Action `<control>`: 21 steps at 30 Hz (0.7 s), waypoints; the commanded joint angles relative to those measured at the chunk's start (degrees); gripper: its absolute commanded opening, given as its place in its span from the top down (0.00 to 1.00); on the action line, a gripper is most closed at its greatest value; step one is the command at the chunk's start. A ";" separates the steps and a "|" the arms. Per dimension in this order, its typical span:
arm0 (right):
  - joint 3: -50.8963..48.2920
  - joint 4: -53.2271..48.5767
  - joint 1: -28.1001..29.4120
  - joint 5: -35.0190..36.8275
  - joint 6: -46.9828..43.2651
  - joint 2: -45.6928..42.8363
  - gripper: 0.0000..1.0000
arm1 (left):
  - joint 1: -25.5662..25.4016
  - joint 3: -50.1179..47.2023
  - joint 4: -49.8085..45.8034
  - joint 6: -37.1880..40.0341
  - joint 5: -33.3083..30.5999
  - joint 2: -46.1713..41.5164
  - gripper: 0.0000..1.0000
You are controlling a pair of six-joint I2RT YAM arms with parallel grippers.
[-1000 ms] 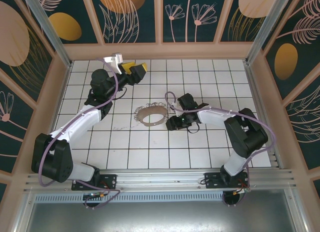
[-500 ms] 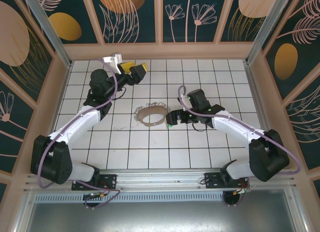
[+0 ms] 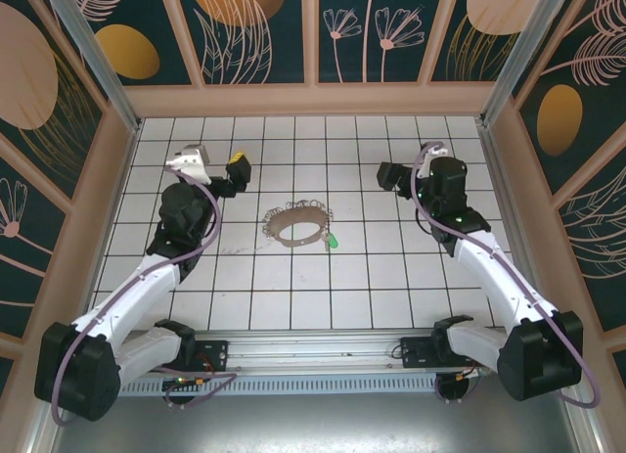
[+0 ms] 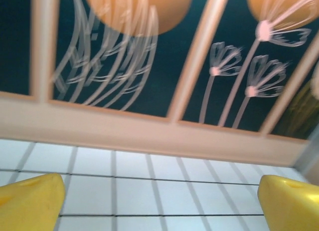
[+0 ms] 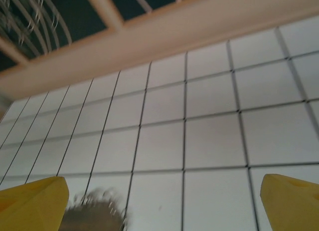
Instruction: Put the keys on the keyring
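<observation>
The keyring [image 3: 296,225], a tan loop fringed with small silvery pieces, lies flat on the white tiles at mid-table. The key [image 3: 334,241], tiny with a green head, lies at the loop's near-right edge; whether it is threaded on the loop is too small to tell. My left gripper [image 3: 235,171] hovers left of and beyond the loop, and its yellow fingers [image 4: 30,203] stand wide open with bare tiles between them. My right gripper [image 3: 389,177] hangs to the right of the loop, open and empty [image 5: 162,206]. A blurred edge of the keyring [image 5: 94,211] shows low in the right wrist view.
Peach wooden walls [image 3: 313,99] with dark floral panels close in the tiled floor on three sides. An aluminium rail [image 3: 313,350] with both arm bases runs along the near edge.
My right gripper has opened and drawn away from the loop to the back right, leaving the green key beside it. The left arm has pulled back a little toward the near left.
</observation>
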 commanded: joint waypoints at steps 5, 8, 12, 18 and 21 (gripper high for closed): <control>-10.38 19.71 -3.78 15.63 -5.71 -2.54 0.01 | 3.65 -12.29 9.95 13.87 -15.13 -3.82 0.01; -13.37 23.28 -6.82 17.19 -7.00 -2.71 0.01 | 6.98 -16.91 14.24 14.02 -14.35 -2.77 0.01; -16.92 27.04 -10.91 16.68 -8.46 -2.21 0.01 | 10.27 -21.88 23.52 14.54 -13.47 2.54 0.01; -21.93 33.76 -14.46 16.65 -12.80 -0.01 0.01 | 11.31 -25.09 38.23 15.12 -12.64 14.65 0.01; -25.61 41.00 -15.93 14.70 -13.63 1.08 0.01 | 11.74 -27.02 46.50 16.07 -12.00 19.13 0.01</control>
